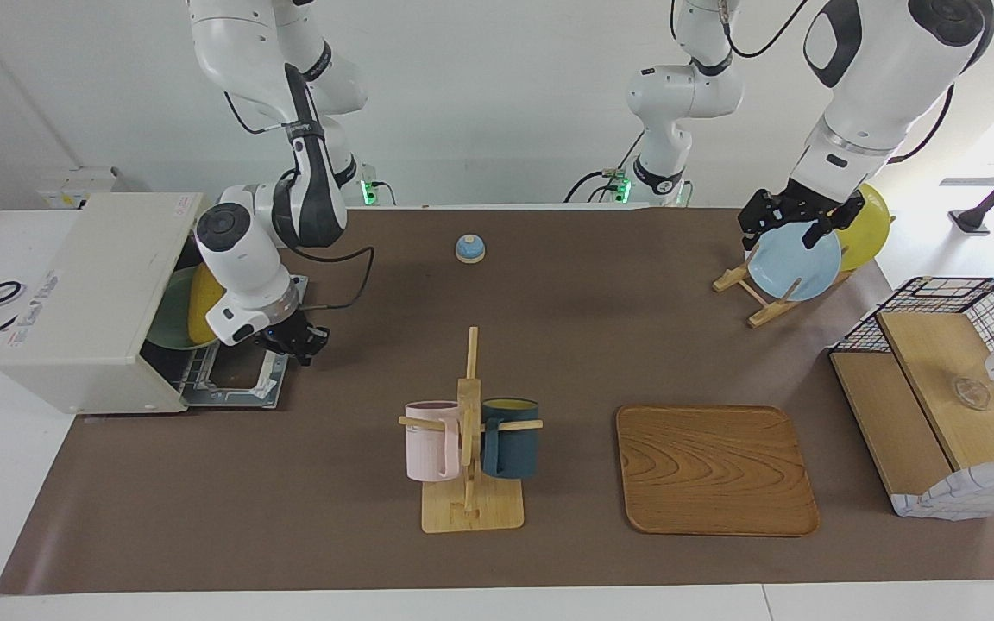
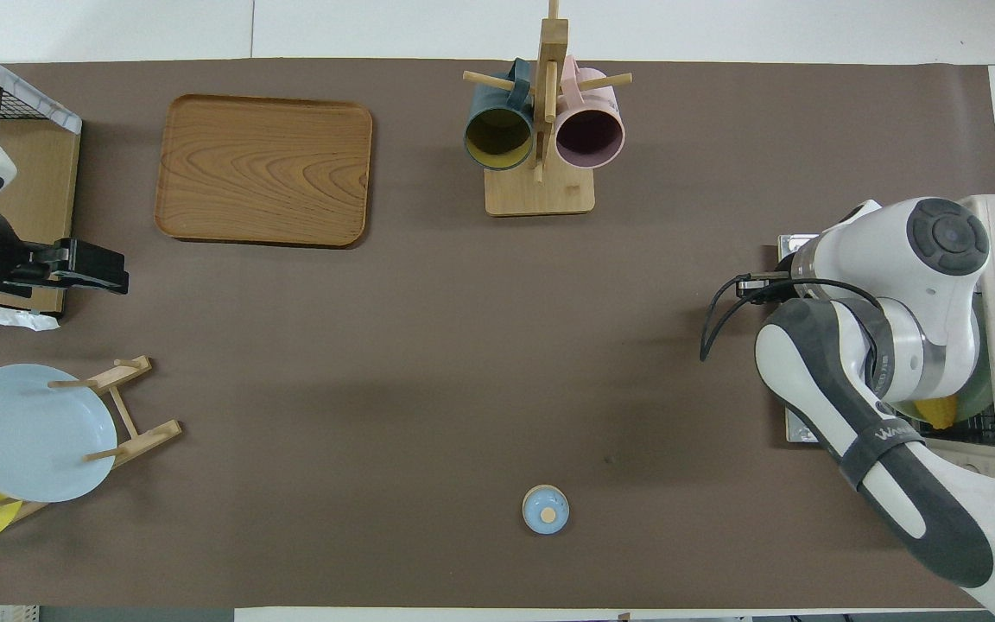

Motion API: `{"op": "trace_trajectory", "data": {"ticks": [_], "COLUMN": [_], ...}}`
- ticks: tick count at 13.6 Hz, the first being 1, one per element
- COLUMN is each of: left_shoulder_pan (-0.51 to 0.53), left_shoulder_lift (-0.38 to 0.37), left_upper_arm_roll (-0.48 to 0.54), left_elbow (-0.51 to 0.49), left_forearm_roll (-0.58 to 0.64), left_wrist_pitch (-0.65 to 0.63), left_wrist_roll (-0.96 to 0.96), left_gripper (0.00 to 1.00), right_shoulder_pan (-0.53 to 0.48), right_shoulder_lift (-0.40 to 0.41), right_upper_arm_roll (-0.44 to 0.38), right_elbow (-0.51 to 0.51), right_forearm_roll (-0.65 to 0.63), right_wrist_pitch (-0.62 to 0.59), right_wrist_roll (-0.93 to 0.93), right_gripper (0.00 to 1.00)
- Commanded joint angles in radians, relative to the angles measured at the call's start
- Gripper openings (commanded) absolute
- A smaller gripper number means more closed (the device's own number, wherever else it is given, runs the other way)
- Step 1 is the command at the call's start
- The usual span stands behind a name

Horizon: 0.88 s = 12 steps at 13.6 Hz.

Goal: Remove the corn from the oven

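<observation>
My right gripper (image 1: 297, 342), fingertips pressed together and holding nothing, hangs over the oven's (image 1: 87, 302) lowered door. My forearm hides most of that door from overhead. The corn (image 1: 201, 304) lies inside the oven on a green plate (image 1: 166, 321), only partly visible past my wrist. A red warning sticker on the oven's top is too small to read. Well away from the oven, my left gripper (image 1: 795, 222), fingers spread, waits near a blue plate (image 1: 795, 261) in its rack.
</observation>
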Motion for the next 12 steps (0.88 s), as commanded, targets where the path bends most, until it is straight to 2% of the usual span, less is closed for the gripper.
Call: {"op": "trace_trajectory", "data": {"ticks": [1,2,4,5,8,12], "left_shoulder_pan": [-0.001,-0.001,-0.001,-0.001,-0.003,-0.003], "left_shoulder_lift": [-0.013,-0.013,-0.013,-0.013,-0.014,-0.014], "left_upper_arm_roll": [-0.004,-0.004,-0.004,-0.004,-0.004,-0.004], "left_elbow": [-0.004,-0.004,-0.004,-0.004,-0.007,-0.007], "left_forearm_roll": [0.021,0.021,0.021,0.021,0.021,0.021], "left_wrist_pitch": [-0.012,-0.012,-0.012,-0.012,-0.013,-0.013], "left_wrist_roll": [-0.005,-0.005,-0.005,-0.007,-0.007,-0.007], "left_gripper": [1.0,1.0,1.0,1.0,1.0,1.0], "right_shoulder_pan": [-0.004,-0.007,-0.062,-0.087,-0.127,-0.133], "right_shoulder_lift": [-0.031,-0.05,-0.073,-0.08,-0.113,-0.116], "right_upper_arm_roll": [-0.018,-0.023,-0.02,-0.02,-0.02,-0.02], "right_elbow": [0.112,0.114,0.103,0.085,0.005,-0.004], "right_forearm_roll": [0.003,-0.011,-0.037,-0.038,-0.054,-0.112], "right_wrist_pitch": [-0.194,-0.222,-0.277,-0.283,-0.266,-0.283], "right_wrist_roll": [0.003,0.003,0.005,0.002,-0.006,-0.008], "right_gripper": [0.03,0.07,0.31,0.34,0.34,0.34]}}
